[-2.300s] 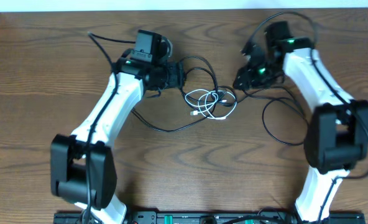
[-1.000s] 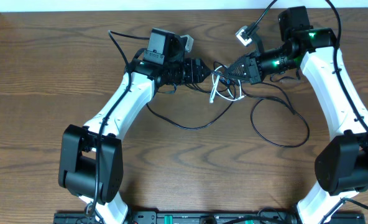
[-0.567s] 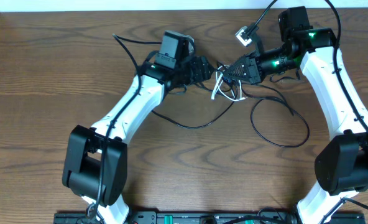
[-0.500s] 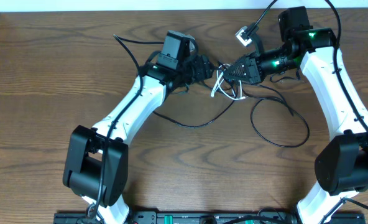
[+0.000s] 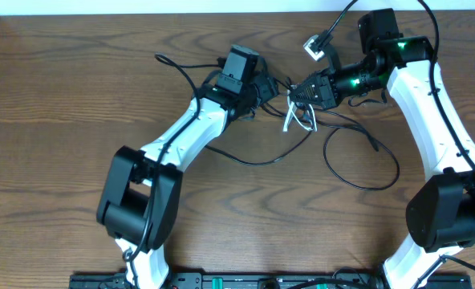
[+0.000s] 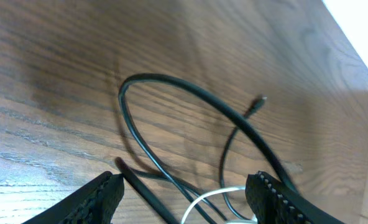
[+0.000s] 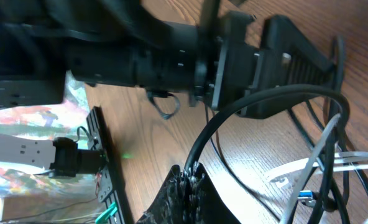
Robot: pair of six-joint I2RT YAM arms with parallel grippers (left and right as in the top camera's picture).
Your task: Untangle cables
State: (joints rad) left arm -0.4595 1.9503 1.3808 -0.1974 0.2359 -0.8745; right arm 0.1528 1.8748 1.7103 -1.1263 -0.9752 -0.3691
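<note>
1. Right wrist view: right gripper [image 7: 187, 186] has its fingers pressed together on a black cord [image 7: 204, 140] at the tangle's edge. The cord arcs up & away from the pinch.
2. Left wrist view: left gripper [image 6: 184, 179] has fingers apart w/ nothing held, just beside the tangle. White cord [image 6: 224, 190] & black strands pass btwn the fingers. Can't tell if any touch them.
3. Past those strands a small plug [image 6: 258, 101] lies loose, pointing away from the tangle.
4. Overhead: tangle [image 5: 295, 108] sits btwn the two grippers over the table [image 5: 61, 160], white cord on its near side. Can't tell how much is lifted.
5. Well out from the tangle on the right-arm side, a big black loop [image 5: 362, 164] trails slack.
6. Likely step: right anchors, left picks a strand. To do it well:
 - Close left on ONE strand only. White is easiest to tell apart.
 - Grab close to the tangle, not out on the slack.
 - Draw straight away from the tangle, slow & low.
 - If loops tighten, stop & feed the plug back thru instead.
 - Steer clear of the arms' own thick wires.
</note>
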